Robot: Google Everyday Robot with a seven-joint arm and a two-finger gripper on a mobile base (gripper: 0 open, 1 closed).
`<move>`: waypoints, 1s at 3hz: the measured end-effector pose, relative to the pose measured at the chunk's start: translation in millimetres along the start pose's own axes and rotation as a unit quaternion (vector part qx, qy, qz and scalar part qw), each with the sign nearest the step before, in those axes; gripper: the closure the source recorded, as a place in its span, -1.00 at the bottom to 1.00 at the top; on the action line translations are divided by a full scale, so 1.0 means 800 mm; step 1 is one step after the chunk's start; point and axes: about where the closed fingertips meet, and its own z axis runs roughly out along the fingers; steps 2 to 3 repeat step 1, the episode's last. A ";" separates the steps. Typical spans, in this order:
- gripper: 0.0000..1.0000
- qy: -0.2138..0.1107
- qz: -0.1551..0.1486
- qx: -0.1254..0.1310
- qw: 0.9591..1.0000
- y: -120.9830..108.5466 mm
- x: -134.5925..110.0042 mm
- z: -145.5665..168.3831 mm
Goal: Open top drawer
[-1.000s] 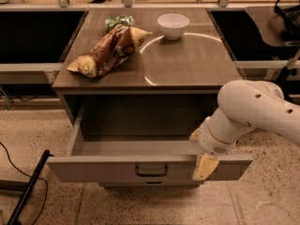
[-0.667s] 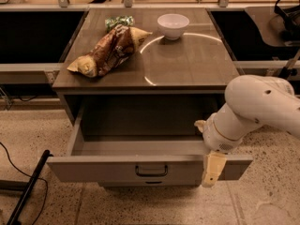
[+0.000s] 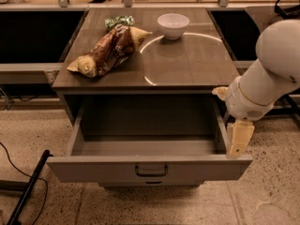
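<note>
The top drawer [image 3: 117, 170] is a pale grey front with a dark loop handle [image 3: 151, 171]. It stands pulled far out from the cabinet, and its deep plain interior [image 3: 147, 128] shows nothing inside. My gripper [image 3: 237, 142] hangs at the drawer's right front corner, pointing down, to the right of the handle and apart from it. My white arm [image 3: 267, 74] reaches in from the right edge.
On the cabinet top [image 3: 187, 62] lie a brown chip bag [image 3: 110, 50], a green packet [image 3: 118, 21] and a white bowl [image 3: 173, 25]. A dark pole with a cable [image 3: 28, 186] lies on the speckled floor at the left. Dark shelving flanks the cabinet.
My arm and gripper have moved to the right and back from the drawer front. The drawer stays open.
</note>
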 end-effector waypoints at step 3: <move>-1.00 0.019 -0.022 0.019 0.999 -0.021 -0.006 -0.043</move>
